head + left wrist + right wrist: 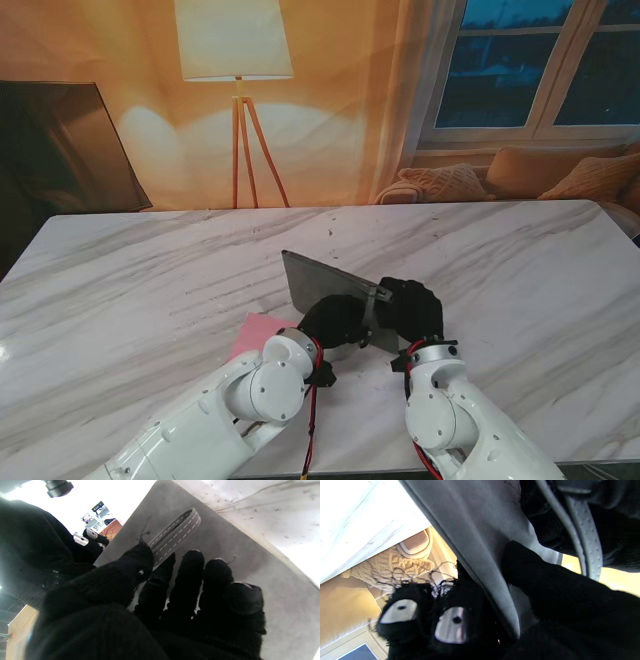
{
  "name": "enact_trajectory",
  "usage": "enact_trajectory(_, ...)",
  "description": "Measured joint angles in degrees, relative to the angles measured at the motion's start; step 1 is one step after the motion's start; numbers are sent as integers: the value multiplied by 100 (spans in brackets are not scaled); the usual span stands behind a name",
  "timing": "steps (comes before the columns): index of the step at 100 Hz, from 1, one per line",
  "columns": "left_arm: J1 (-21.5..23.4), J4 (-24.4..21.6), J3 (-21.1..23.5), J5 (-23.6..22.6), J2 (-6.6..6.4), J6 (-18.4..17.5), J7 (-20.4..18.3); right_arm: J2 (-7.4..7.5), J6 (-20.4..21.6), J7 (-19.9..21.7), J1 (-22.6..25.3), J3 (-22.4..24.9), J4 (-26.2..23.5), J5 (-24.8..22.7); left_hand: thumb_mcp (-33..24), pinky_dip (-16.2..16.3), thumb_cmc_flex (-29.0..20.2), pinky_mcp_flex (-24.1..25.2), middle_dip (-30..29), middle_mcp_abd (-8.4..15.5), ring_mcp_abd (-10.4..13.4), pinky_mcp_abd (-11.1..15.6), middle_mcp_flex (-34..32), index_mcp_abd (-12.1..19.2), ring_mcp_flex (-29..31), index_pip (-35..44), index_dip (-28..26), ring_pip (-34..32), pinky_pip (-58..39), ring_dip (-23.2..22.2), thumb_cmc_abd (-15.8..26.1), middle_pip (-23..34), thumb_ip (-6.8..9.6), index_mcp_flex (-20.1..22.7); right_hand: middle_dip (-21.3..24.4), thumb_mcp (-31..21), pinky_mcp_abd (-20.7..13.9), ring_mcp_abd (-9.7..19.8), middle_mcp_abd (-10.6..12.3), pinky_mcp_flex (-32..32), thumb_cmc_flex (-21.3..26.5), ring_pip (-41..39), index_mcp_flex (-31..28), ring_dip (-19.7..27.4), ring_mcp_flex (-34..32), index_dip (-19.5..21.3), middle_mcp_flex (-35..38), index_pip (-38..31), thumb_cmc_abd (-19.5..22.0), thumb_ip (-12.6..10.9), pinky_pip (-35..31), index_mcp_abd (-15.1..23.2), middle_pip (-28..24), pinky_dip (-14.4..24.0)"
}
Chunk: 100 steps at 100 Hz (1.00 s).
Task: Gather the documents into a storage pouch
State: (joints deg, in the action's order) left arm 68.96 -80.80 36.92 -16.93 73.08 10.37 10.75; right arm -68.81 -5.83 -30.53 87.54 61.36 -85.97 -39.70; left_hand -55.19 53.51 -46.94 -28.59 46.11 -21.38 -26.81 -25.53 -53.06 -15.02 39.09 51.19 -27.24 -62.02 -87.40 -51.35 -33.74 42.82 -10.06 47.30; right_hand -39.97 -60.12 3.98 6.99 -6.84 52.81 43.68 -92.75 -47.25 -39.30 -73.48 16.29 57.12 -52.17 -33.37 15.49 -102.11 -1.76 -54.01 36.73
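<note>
Near the table's [520,260] middle, the right hand holds the pouch [325,275] edge and the left hand pinches its loop.

Count on the marble table [520,270]: one grey felt pouch [318,278] at frame centre with one stitched loop [175,533] on its face, and one pink sheet [255,332] at lower centre-left, partly hidden by the arm. Two black-gloved hands, left hand [335,320] and right hand [410,305], both at lower centre. Background: one floor lamp [235,60] at top centre, three cushions at upper right, first cushion [440,182].
</note>
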Motion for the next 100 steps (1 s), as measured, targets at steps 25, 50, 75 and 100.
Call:
enact_trajectory(25,10,40,32,233,17,-200,-5,-9,-101,21,-48,2,50,99,-65,-73,-506,-11,299,66,-1,0,-150,202,3,282,4,-24,-17,6,-7,-175,-47,0,11,0,0,0,-1,-6,-6,0,2,0,-1,-1,0,-28,0,0,0,-1,-2,-2)
enact_trajectory(50,99,23,136,433,53,-312,18,-13,-162,59,-98,-5,110,177,106,-76,-1081,114,705,184,1,3,-235,411,-16,495,-242,-46,-23,-39,1,-529,-295,-123,48,-3,1,0,-1,-153,-7,0,76,29,-1,-1,-1,-129,6,0,0,-15,-3,-4)
enact_trajectory(75,237,-89,295,692,49,-339,-29,-25,-161,61,-140,-24,178,253,637,205,-1864,432,947,193,2,40,-194,610,-245,583,-1651,162,203,-176,355,-584,-451,-269,48,-5,5,-48,-77,-300,-7,57,76,201,-1,0,-57,-135,8,-1,0,-18,-10,-5)
enact_trajectory(100,347,-250,476,317,-52,-338,-114,-55,-165,111,-165,-7,216,470,858,487,-2002,432,987,115,2,40,-107,823,-245,874,-2732,63,203,-404,626,-355,-451,69,49,-5,7,-63,-81,-492,-7,134,61,411,-1,398,-58,-55,65,-1,0,-17,-11,-5)
